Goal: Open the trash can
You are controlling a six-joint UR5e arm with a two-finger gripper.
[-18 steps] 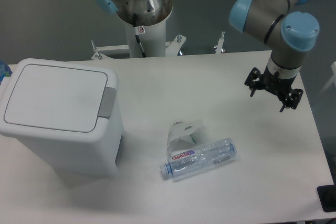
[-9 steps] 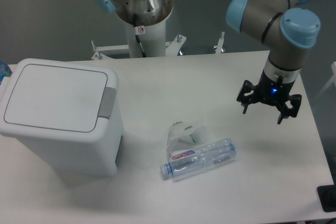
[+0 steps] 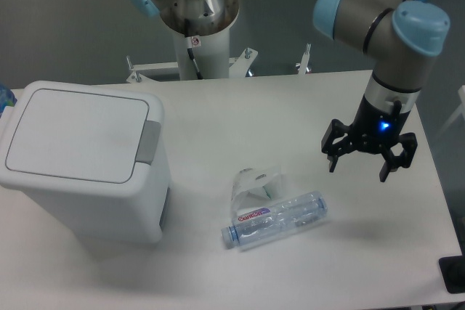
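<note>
The trash can (image 3: 80, 161) is a large white boxy bin at the left of the table. Its flat lid is down, and the grey push tab (image 3: 150, 142) sits on the lid's right edge. My gripper (image 3: 359, 169) hangs over the right side of the table, far from the can. It is open, fingers spread and pointing down, with nothing between them. A blue light glows on the wrist above it.
A clear plastic bottle (image 3: 276, 219) lies on its side in the middle front of the table, next to a small clear plastic piece (image 3: 256, 185). The arm's white base column (image 3: 197, 27) stands behind the table. The table's right edge is close to the gripper.
The gripper has moved left and toward the front of the table, turning so its fingers point down at a slant. The trash can's lid stays shut and the bottle has not moved.
</note>
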